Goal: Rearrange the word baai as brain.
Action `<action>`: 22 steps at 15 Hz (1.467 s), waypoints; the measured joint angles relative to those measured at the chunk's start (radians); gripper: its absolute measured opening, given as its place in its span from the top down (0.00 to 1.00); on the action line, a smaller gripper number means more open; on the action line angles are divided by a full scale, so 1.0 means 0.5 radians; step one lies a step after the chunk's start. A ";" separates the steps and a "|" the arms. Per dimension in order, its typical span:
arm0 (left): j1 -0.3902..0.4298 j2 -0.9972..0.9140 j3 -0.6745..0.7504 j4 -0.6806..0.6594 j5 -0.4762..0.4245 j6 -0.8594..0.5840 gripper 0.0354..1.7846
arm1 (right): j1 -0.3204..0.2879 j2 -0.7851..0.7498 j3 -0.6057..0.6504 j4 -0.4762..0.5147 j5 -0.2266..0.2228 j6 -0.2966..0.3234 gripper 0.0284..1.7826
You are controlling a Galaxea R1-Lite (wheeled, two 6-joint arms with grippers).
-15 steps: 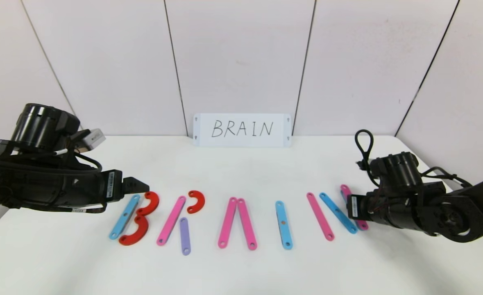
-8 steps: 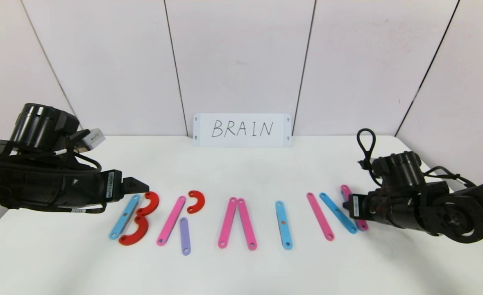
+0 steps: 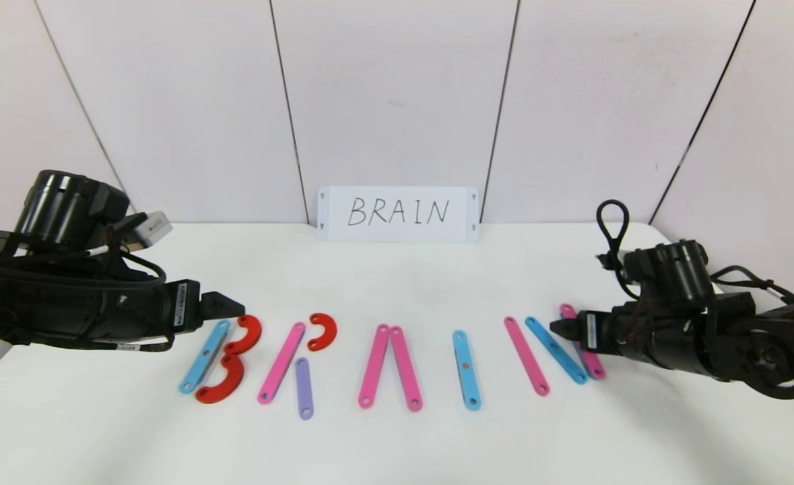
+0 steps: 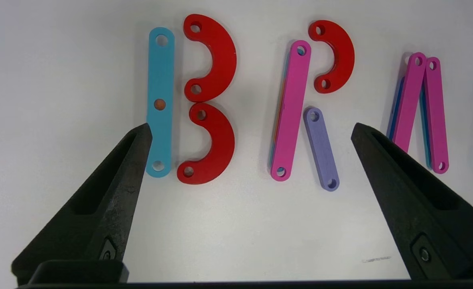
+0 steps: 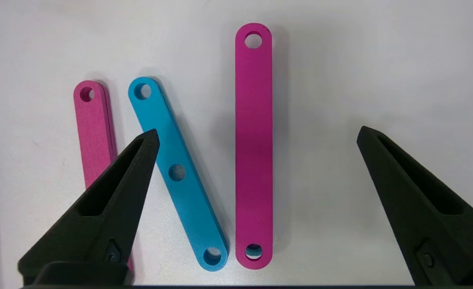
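The flat holed pieces lie in a row that reads brain, not baai. B is a light-blue strip [image 3: 205, 356] with two red arcs [image 3: 247, 334]. R is a pink strip [image 3: 281, 362], a red arc [image 3: 323, 331] and a purple strip [image 3: 304, 388]. A is two pink strips [image 3: 374, 366], and I is a blue strip [image 3: 467, 370]. N is pink [image 3: 526, 355], blue [image 3: 555, 350] and pink [image 5: 253, 152]. My right gripper [image 5: 258, 131] hovers open over the N's last pink strip, holding nothing. At the B's upper left, my left gripper [image 4: 251, 127] is open and empty.
A white card handwritten BRAIN [image 3: 398, 213] stands against the back wall. The white table [image 3: 397, 444] ends at wall panels behind. Both arms reach in low from the table's left and right sides.
My right gripper has opened, let go of the N's last pink strip, and lifted slightly up. The left arm has not moved.
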 joint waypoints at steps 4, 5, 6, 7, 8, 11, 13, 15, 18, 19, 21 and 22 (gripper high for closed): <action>0.004 -0.114 0.023 -0.002 0.001 0.072 0.03 | 0.000 -0.147 0.000 0.021 0.078 -0.047 0.02; 0.005 -0.152 0.025 -0.003 0.001 0.083 0.03 | 0.000 -0.212 0.003 0.028 0.098 -0.070 0.02; 0.004 -0.198 0.027 -0.002 0.000 0.090 0.03 | 0.000 -0.297 0.012 0.046 0.112 -0.094 0.02; 0.003 -0.247 0.027 -0.002 0.000 0.094 0.03 | 0.004 -0.390 0.020 0.077 0.120 -0.119 0.02; 0.003 -0.304 0.028 0.001 0.000 0.099 0.03 | 0.011 -0.494 0.027 0.122 0.124 -0.135 0.02; 0.003 -0.532 0.089 0.011 0.000 0.197 0.03 | 0.024 -0.864 0.038 0.359 0.129 -0.156 0.02; 0.003 -0.732 0.177 0.021 0.000 0.291 0.03 | 0.028 -1.149 0.046 0.555 0.130 -0.161 0.02; 0.003 -0.950 0.257 0.078 0.000 0.362 0.03 | 0.030 -1.433 0.061 0.750 0.129 -0.165 0.02; 0.003 -1.301 0.318 0.297 0.003 0.405 0.03 | 0.033 -1.843 0.111 0.977 0.120 -0.178 0.02; 0.003 -1.408 0.326 0.367 0.001 0.410 0.03 | 0.033 -1.971 0.128 1.066 0.112 -0.183 0.02; 0.002 -1.618 0.339 0.494 -0.001 0.417 0.03 | 0.032 -2.189 0.140 1.242 0.104 -0.189 0.02; 0.001 -1.710 0.341 0.535 -0.001 0.420 0.03 | 0.027 -2.296 0.140 1.315 0.103 -0.191 0.02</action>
